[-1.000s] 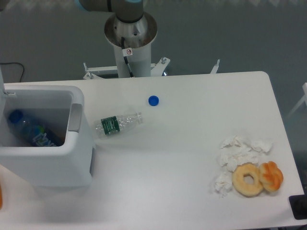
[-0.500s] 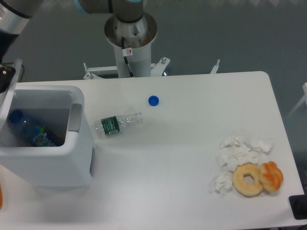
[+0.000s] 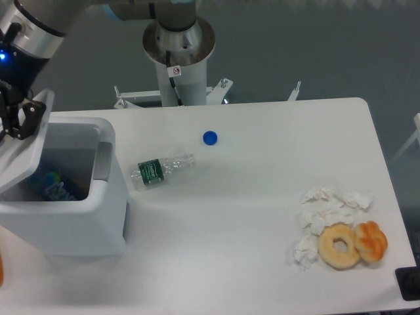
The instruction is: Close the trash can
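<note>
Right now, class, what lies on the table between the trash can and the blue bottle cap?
In the camera view, a clear plastic bottle with a green label lies on its side between the trash can and the blue cap.

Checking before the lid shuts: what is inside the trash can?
Inside the trash can lies a bottle with a blue label. The tilted lid, with the hand at its top edge, covers the left part.

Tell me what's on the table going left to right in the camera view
trash can → clear plastic bottle → blue bottle cap → crumpled tissues → plain donut → glazed orange pastry
</note>
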Robot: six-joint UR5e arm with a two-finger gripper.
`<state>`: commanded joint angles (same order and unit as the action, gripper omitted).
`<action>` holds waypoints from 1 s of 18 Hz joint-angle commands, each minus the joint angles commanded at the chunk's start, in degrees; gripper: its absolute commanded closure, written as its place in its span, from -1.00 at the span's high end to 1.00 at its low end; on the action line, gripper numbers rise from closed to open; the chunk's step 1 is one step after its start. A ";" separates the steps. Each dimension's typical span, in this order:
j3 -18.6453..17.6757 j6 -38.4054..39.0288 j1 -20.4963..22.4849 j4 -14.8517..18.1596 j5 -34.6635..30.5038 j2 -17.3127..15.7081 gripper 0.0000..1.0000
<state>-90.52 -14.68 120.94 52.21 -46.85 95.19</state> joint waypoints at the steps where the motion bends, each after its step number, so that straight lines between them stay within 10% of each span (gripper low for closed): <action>1: -0.18 -0.09 0.09 0.00 0.00 0.00 1.00; 18: -5.19 0.00 4.66 0.09 -0.79 -0.09 1.00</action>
<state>-95.71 -14.68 125.60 52.29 -47.64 95.10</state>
